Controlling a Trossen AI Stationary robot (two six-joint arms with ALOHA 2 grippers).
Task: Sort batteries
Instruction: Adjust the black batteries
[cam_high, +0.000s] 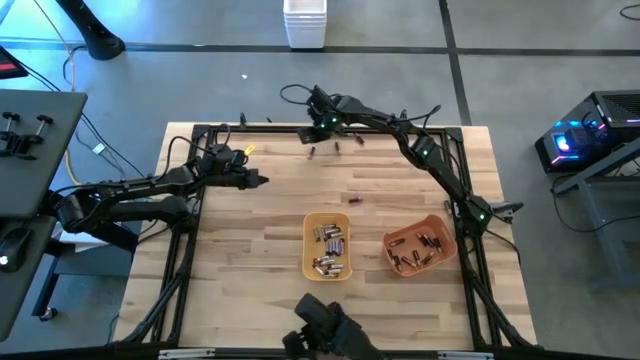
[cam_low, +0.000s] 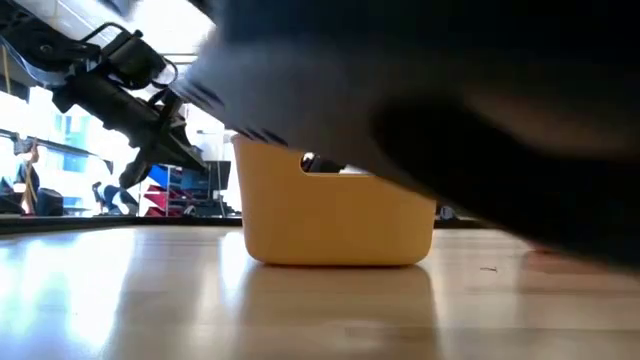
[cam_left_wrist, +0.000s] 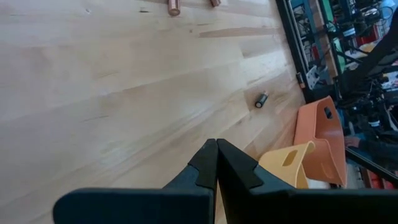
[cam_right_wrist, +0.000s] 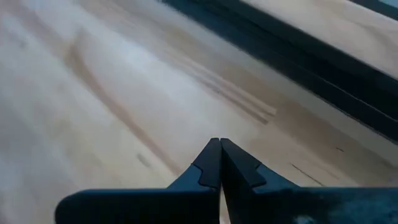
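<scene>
At the table's far edge, the right gripper (cam_right_wrist: 219, 143) hovers fully closed and empty near loose batteries (cam_high: 336, 146); the left gripper (cam_left_wrist: 216, 144) likewise closed, empty.

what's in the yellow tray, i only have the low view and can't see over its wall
Observer: The high view shows the yellow tray holding a heap of batteries, mostly silvery.
Operator: any left loose on the table
Observer: Yes. A few loose batteries lie near the far edge, and a single battery lies nearer the middle.
Operator: is either gripper carrying one
Observer: No. The wrist views show the left gripper and the right gripper both shut with nothing between the fingers.
</scene>
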